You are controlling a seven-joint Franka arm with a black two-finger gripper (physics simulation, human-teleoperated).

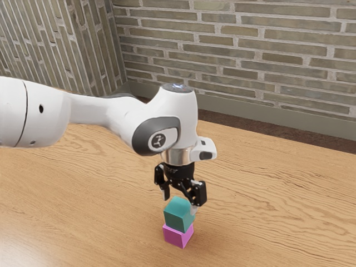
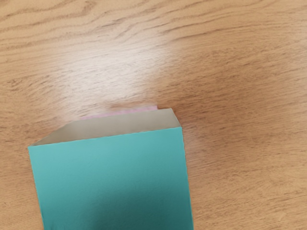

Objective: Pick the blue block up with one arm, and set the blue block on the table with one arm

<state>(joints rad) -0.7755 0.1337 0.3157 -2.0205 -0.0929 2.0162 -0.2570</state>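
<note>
Spread gripper (image 1: 179,203) over a two-block stack

My gripper points down with its two fingers standing apart, one toward each side of the blue block (image 1: 178,214); whether either touches it, I can't tell. That block, more teal to my eye, sits on top of the pink block (image 1: 177,236), which rests on the wooden table (image 1: 278,217). In my wrist view a pale side of the upper block shows, with a thin pink strip past it. Beyond the table stands a brick wall (image 1: 250,44).
</note>
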